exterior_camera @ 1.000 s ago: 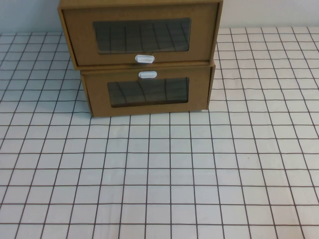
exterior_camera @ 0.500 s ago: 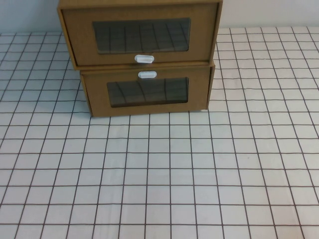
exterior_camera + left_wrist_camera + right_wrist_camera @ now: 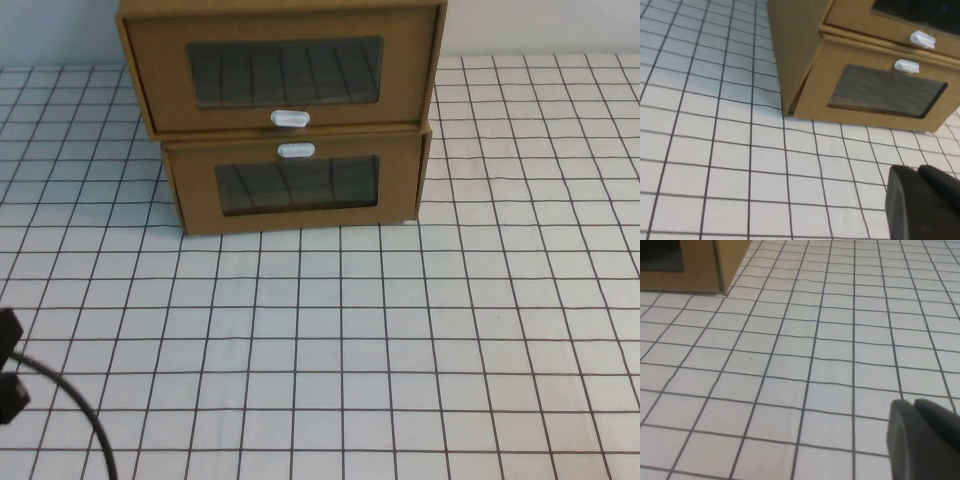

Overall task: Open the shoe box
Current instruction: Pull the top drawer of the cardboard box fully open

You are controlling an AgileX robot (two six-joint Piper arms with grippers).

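- High view is showing a table [image 3: 420, 340] under a white cloth ruled in a dark grid, which is filling nearly the whole scene.
- Two brown cardboard boxes are sitting stacked at the table's far side, left of centre. The upper shoe box [image 3: 160, 60] is overhanging the lower shoe box [image 3: 195, 185] slightly toward the left, and both fronts are sitting shut.
- Each front is carrying a dark window: the upper window [image 3: 285, 72] and the lower window [image 3: 297, 184].
- A black part of the left arm [image 3: 8, 397] is showing at the near left edge, trailing a cable, well apart from the boxes.
- The left gripper [image 3: 918, 172] is hovering over the cloth, on the near side of the stack and well apart from it. Its fingers are pressing together and holding nothing.
- The right gripper [image 3: 914, 405] is hanging over bare cloth, well apart from the lower box's corner. Its fingers are closing fully on nothing.
- A small white handle is sitting at the bottom edge of the upper front [image 3: 290, 118], and another at the top edge of the lower front [image 3: 296, 150]. Neither is being touched.
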